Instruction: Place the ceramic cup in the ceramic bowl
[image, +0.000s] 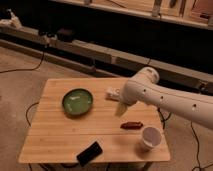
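The ceramic cup (151, 137), small, white and upright, stands near the table's front right corner. The ceramic bowl (77, 102), wide and green with a dark rim, sits left of the table's middle and holds nothing. My white arm reaches in from the right above the table. My gripper (120, 108) hangs below the arm's rounded end, over the table between bowl and cup, nearer the back. It is well apart from the cup and holds nothing that I can see.
A flat white packet (112, 93) lies just behind the gripper. A reddish-brown bar (132, 125) lies left of the cup. A black flat object (90, 152) lies at the front edge of the wooden table (50, 135). Cables run along the floor.
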